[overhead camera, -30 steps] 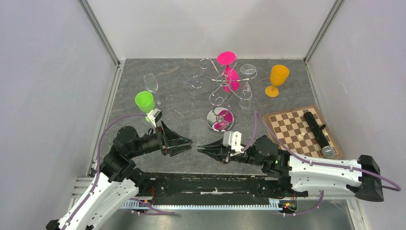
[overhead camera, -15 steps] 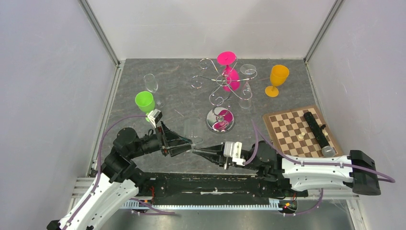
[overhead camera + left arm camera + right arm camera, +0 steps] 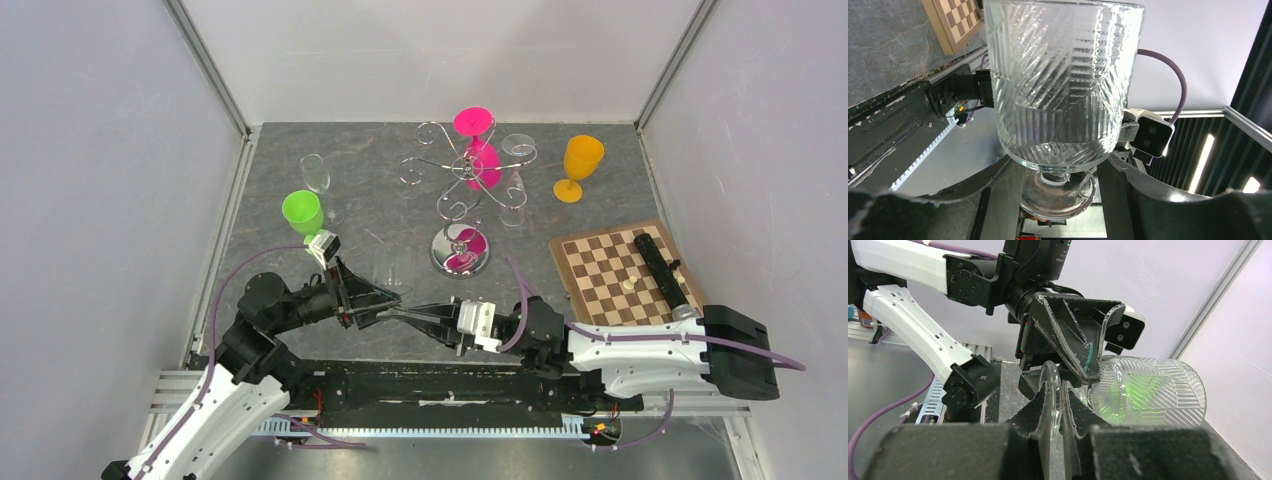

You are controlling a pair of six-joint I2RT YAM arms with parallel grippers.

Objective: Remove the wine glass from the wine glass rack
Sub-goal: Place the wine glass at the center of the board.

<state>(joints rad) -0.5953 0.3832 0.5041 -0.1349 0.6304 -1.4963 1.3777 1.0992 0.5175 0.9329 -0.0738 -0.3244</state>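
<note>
Two robot arms are showing the same build. The left arm [image 3: 215, 400] and the right arm [image 3: 650, 350] are each wearing glossy white shells over their long links, giving way to matte black rounded joint housings [image 3: 262, 296] nearer the wrists. Small dark screw recesses [image 3: 923, 330] are dotting the white shell. A thin purple cable [image 3: 214, 300] is looping along each arm. A small white camera box [image 3: 322, 245] is sitting on each wrist. The left gripper [image 3: 395, 300] and the right gripper [image 3: 1059, 390] are carrying black wedge-shaped fingers [image 3: 1068, 335] with rough, whitish scuffed edges, and a teal streak [image 3: 1089, 357] is marking one left finger.
</note>
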